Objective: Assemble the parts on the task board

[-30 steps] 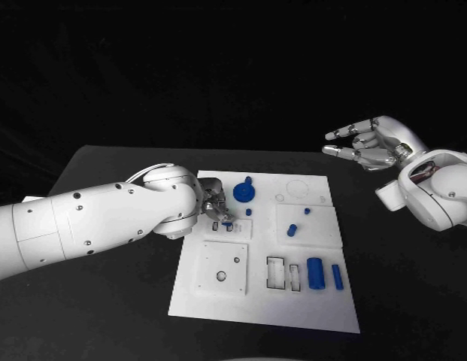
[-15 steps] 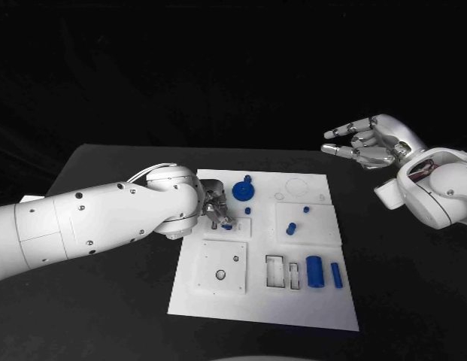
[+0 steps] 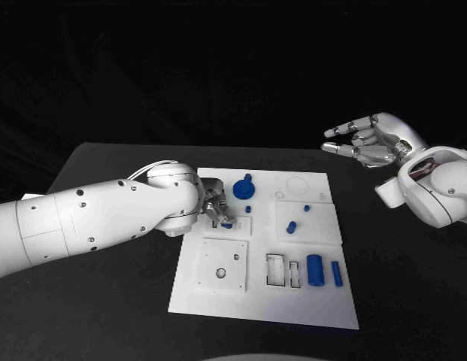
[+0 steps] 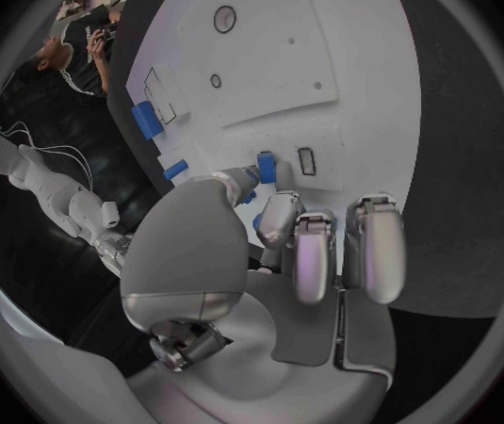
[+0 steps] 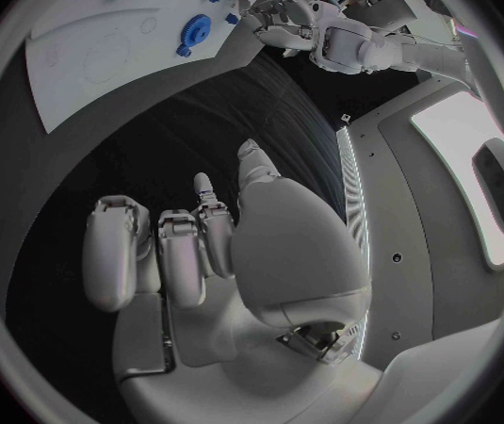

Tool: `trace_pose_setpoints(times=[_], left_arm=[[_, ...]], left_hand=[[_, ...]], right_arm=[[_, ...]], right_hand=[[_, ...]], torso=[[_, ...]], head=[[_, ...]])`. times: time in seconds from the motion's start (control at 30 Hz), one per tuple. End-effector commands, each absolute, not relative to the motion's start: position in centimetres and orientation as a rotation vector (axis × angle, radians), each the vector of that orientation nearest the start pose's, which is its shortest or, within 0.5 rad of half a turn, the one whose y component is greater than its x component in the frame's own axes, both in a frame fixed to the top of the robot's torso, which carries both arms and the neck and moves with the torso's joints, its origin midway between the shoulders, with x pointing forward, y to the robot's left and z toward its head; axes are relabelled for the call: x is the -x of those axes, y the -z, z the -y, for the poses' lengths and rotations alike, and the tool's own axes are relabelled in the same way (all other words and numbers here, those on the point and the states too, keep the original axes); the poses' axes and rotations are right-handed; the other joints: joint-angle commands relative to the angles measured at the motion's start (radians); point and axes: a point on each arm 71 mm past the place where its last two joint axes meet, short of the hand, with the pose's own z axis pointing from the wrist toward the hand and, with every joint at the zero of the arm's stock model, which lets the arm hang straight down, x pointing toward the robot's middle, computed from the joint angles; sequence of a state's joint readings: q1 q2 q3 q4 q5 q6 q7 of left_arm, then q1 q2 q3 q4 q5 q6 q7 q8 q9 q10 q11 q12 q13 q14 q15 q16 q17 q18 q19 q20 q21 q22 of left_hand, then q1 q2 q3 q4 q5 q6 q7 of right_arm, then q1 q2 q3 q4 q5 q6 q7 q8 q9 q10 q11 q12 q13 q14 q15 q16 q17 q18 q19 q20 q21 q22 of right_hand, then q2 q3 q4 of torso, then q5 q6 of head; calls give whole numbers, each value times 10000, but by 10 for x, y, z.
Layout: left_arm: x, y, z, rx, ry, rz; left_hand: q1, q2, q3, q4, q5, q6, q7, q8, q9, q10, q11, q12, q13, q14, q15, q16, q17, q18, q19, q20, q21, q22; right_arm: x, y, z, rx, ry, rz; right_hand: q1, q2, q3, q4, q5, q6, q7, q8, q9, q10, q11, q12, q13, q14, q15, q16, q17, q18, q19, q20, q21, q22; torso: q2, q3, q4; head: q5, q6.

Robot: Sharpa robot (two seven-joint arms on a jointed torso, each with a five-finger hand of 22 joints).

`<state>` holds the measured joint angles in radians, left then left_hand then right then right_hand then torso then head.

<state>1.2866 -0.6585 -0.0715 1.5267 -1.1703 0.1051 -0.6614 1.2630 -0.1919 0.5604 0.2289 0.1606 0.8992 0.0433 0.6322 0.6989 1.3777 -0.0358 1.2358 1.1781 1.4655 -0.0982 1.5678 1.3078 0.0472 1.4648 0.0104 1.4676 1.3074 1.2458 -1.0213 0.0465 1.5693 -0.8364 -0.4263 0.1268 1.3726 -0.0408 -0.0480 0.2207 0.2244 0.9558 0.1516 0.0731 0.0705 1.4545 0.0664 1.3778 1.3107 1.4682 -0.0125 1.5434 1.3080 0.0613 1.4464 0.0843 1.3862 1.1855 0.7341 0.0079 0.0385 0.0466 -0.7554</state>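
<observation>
Left hand (image 3: pixel 213 208) is low over the task board (image 3: pixel 264 301), near its left edge in the far half. In the left wrist view its fingers (image 4: pixel 271 221) pinch a small blue part (image 4: pixel 265 169) and hold it upright against the board beside a small rectangular slot (image 4: pixel 307 160); judged to be mid-insertion, with the part gripped at its top so that its lower end stays free to enter a recess.

Right hand (image 3: pixel 365 141) is raised off the board, beyond the worktop's (image 3: pixel 114 173) far right corner. Its fingers are loosely curled and hold nothing; judged to be parked clear of the working area.

Other parts rest on the board: a blue gear (image 3: pixel 243 189) near the far edge, a small peg (image 3: pixel 292 229) towards the centre, a blue cylinder (image 3: pixel 316 271) and a slimmer blue bar (image 3: pixel 336 276) towards the near right. Task judged as in progress, with several parts unseated.
</observation>
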Motion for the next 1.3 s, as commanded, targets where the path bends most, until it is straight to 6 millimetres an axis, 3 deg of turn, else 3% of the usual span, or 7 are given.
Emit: trace_pose_setpoints(times=[0.03, 0.47, 1.3], left_arm=[[-481, 198, -132, -269, 3100, -22813], [-484, 200, -131, -295, 3015, -22989], [-488, 202, -129, -434, 2872, -23164]], left_hand=[[-92, 8, 1645, -1579, 46, 105, -56, 28, 25, 99, -5, 45, 20, 1053, 29, 30, 2630, -107, 520, 29, 15, 890], [-883, 31, 970, -1296, 3, 474, -273, 8, 86, 208, -168, 166, 161, 1053, -102, 30, 2630, -141, 575, -81, 114, 1077], [-1781, 129, -200, -757, 17, 787, -351, -40, 164, 285, -231, 283, 317, 1053, -162, 30, 2630, -192, 652, -148, 252, 1337]], right_arm=[[-490, 117, 278, -3919, -9743, -14567], [-489, 117, 277, -3893, -9793, -14572], [-488, 116, 275, -3855, -9864, -14602]], right_hand=[[-26, 58, -41, -17, 49, 93, 2, 34, 3, -74, -19, -61, 1204, 900, -16, -48, 2126, 129, -63, 9, -68, -10], [-71, 67, -78, -8, 28, 95, 0, 34, 4, -81, -19, -71, 1195, 897, -16, -57, 2113, 134, -72, 8, -85, -40], [-91, 60, -102, -9, 24, 90, 1, 31, 2, -100, -19, -100, 1173, 887, -16, -82, 2076, 142, -87, 8, -108, -82]], torso=[[3, 3, -5], [5, 10, -15], [-2, 8, -5]], head=[[10, -14], [1, -50], [-42, -53]])
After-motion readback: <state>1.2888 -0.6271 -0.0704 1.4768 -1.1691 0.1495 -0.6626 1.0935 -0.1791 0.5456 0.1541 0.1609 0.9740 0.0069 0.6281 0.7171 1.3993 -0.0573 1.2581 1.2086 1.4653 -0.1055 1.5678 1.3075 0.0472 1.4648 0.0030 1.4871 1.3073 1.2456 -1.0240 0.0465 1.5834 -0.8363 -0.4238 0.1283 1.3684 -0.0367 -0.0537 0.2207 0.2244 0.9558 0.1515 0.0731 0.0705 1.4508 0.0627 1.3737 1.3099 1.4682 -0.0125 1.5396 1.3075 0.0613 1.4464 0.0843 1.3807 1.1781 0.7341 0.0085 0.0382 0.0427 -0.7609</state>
